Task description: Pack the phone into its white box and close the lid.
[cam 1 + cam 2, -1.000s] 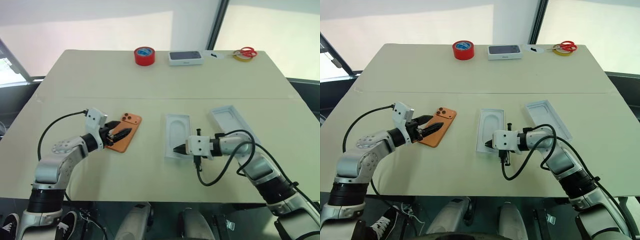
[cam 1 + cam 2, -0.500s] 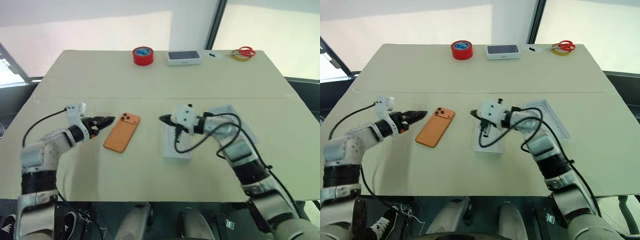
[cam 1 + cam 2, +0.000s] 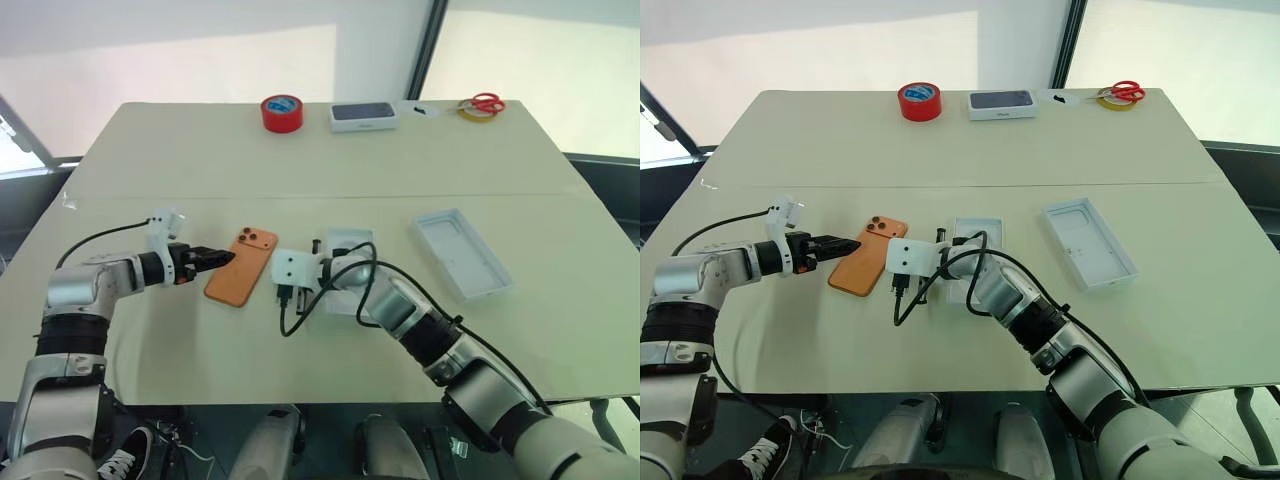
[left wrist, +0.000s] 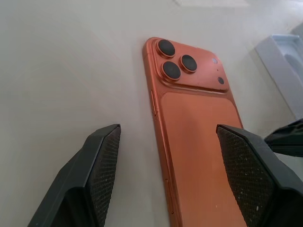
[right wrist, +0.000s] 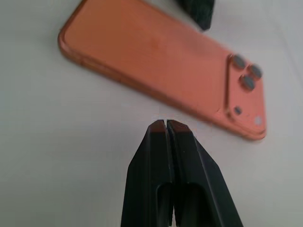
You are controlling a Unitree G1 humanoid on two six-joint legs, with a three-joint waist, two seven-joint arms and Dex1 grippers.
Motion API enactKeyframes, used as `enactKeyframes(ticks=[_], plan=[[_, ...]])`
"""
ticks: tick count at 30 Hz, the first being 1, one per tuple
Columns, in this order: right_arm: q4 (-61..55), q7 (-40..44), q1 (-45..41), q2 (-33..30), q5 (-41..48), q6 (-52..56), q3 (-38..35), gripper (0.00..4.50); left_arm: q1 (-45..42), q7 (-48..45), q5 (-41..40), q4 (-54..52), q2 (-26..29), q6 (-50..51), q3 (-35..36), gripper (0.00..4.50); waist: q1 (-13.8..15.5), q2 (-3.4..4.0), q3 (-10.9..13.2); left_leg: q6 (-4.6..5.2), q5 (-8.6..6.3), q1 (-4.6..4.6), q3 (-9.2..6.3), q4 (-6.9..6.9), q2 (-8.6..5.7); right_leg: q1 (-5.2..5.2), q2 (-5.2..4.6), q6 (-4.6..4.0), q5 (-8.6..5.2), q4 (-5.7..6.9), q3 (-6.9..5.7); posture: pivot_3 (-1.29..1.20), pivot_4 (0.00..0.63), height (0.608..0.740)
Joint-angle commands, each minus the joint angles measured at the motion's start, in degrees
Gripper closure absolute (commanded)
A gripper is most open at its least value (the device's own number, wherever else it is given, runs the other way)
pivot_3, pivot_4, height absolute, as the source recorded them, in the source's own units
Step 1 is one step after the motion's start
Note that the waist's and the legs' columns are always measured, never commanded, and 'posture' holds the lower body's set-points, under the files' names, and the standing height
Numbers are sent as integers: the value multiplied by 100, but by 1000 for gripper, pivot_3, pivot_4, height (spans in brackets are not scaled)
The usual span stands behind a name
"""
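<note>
Orange rounded smartphone (image 3: 241,279) lies camera-side up on the beige tabletop (image 3: 300,170), left pincer (image 4: 170,179) spread apart straddling its edge to grab it, right pincer (image 5: 165,126) pinched together beside its other long edge, probably to brace it.

Left arm: reaches in from the left side, forearm roughly level, wrist angled inward. Left gripper (image 3: 222,257) jaws spread wide, fingers (image 4: 102,163) well apart, nothing between them, tips pointing right and slightly down.

Right arm: crosses far over toward the left, elbow bent, cable looped around the wrist. Right gripper (image 5: 164,126) jaws pressed together, tips meeting, empty, pointing left and slightly downward, close to the left gripper.
</note>
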Motion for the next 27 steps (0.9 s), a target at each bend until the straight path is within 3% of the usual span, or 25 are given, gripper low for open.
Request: enactKeyframes(ticks=[1, 5, 15, 27], plan=[[-42, -50, -124, 196, -59, 30, 42, 4418, 268, -321, 73, -116, -32, 469, -499, 1093, -2, 0, -1, 0, 0, 5, 0, -6, 0, 2, -5, 0, 0, 0, 1, 0, 150, 740], [-3, -54, -118, 244, -139, 22, 86, 4418, 463, -471, -25, -480, -90, 794, -650, 1093, 5, 4, -9, -9, 6, 17, 1, -35, -2, 1, -11, -1, -1, -3, 3, 0, 150, 740], [60, 8, -141, 118, -156, -80, 31, 4418, 468, -305, -515, -885, -589, 1689, -265, 1093, 30, 20, -46, -13, 9, 24, 0, -49, -2, 2, -13, -2, -2, -6, 4, 0, 150, 740], [56, -40, -92, 90, -185, -94, 23, 4418, 80, 62, -577, -138, -654, 1744, 495, 1093, 15, 19, -46, -22, 15, 24, -6, -51, -2, 1, -12, -2, -2, -6, 2, 0, 150, 740]])
